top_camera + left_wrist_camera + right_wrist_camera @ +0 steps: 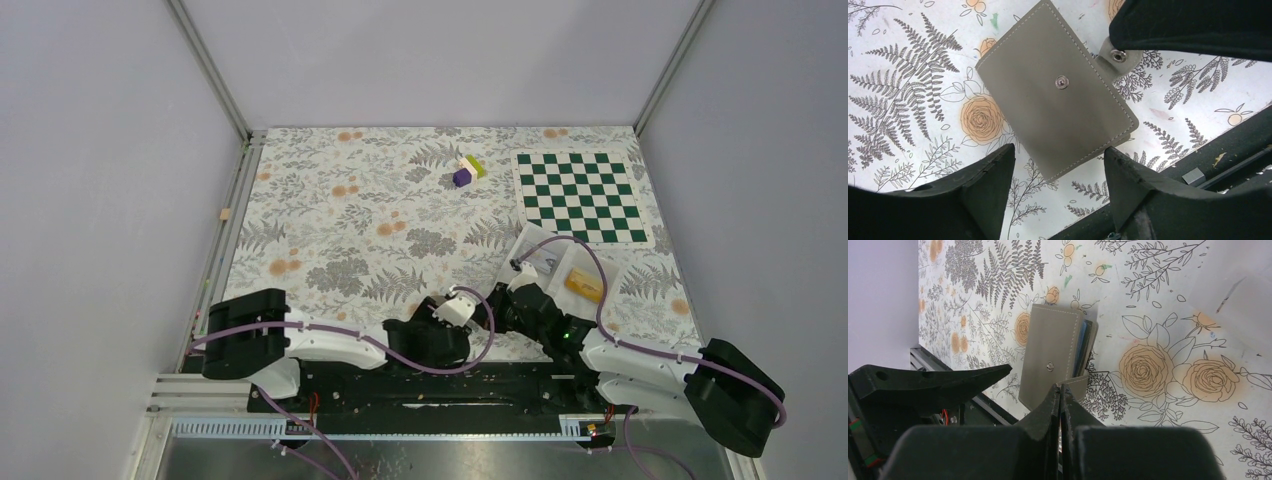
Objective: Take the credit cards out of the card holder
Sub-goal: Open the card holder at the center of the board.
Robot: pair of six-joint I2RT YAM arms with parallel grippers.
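Observation:
The grey card holder [1058, 105] lies folded shut on the floral table cover, its snap tab [1118, 57] undone. My right gripper [1061, 387] is shut on that tab [1079, 384]; its black finger shows in the left wrist view [1193, 25]. My left gripper [1058, 150] is open just above the holder's near corner, one finger to each side. In the right wrist view the holder [1048, 355] shows thin blue and dark edges [1087, 340] at its open side; the credit cards' faces are hidden. From above, both grippers [470, 305] [508, 298] cover the holder.
A clear-white plastic tray [540, 250] holding a yellow item stands just right of the grippers. A green chessboard mat [580, 195] lies at the back right, small purple and yellow blocks [467, 170] at the back middle. The black base rail [1208, 155] runs close in front of the holder.

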